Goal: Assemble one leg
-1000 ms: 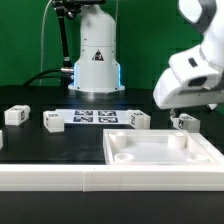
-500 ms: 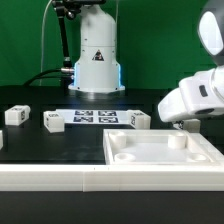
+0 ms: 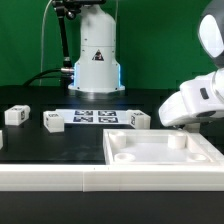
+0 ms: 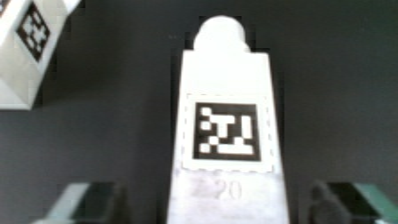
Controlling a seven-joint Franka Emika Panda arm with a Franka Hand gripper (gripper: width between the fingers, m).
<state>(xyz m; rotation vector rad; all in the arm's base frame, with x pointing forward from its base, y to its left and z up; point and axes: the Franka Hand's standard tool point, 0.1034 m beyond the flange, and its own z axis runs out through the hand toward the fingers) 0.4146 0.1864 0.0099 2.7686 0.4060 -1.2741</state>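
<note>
Wrist view: my pincer [image 4: 217, 204] is open. Its two fingers [image 4: 86, 200] stand on either side of a small white oblong plastic leg [image 4: 222, 110], with a dark gap on each side and no contact. The leg lies flat on the black tabletop [image 4: 107, 120], square black-and-white tag facing up. A second white tagged block [image 4: 25, 48] lies near it.

Exterior view: my white arm housing [image 3: 195, 100] hides this leg. It sits low behind the large flat white tray-like panel [image 3: 160, 152], at the exterior view's right.
</note>
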